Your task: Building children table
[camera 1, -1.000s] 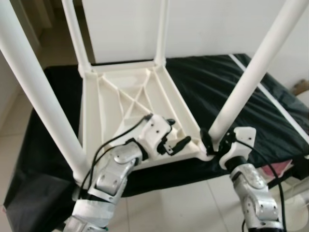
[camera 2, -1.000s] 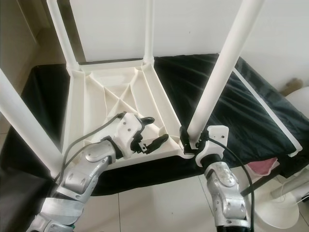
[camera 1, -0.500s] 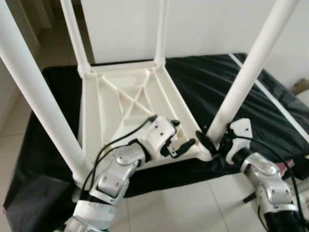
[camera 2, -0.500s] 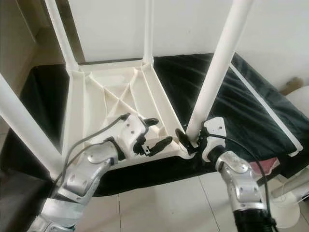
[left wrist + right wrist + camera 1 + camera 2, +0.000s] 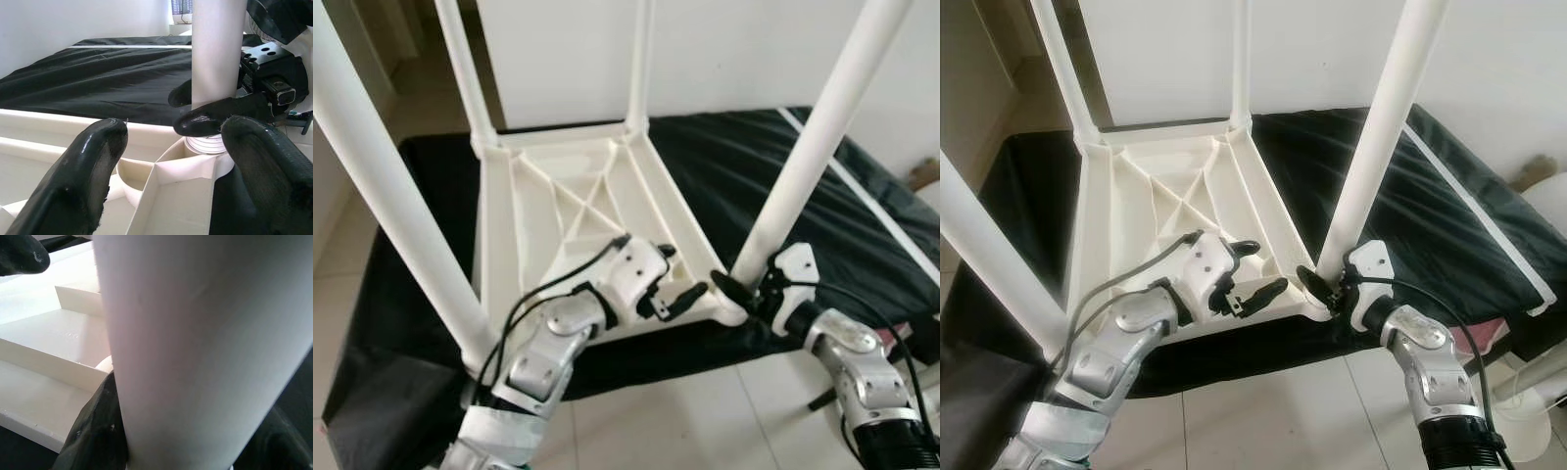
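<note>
- The white plastic children's table (image 5: 578, 211) is seen lying upside down on a black cloth (image 5: 783, 186), which covers a low surface; its ribbed underside faces up.
- Four white tube legs are seen standing up from the corners. The near right leg (image 5: 813, 157) has its long axis nearly vertical, leaning slightly to the right toward its top.
- The right gripper (image 5: 740, 291) is clamped around the base of that leg, just above its corner socket (image 5: 208, 144), where threading is visible in the left wrist view.
- The left gripper (image 5: 674, 294) is held over the table's near edge beside that corner, with its fingers (image 5: 93, 161) apart and nothing between them.
- It is judged that the leg is being screwed into its socket.
- A tilted leg could be cross-threaded if it is turned while off axis.
- The tabletop could be dragged over the cloth by the turning force, since it is not gripped by the left gripper.
- The smooth tube could slip within the fingers, leaving the joint loose.
</note>
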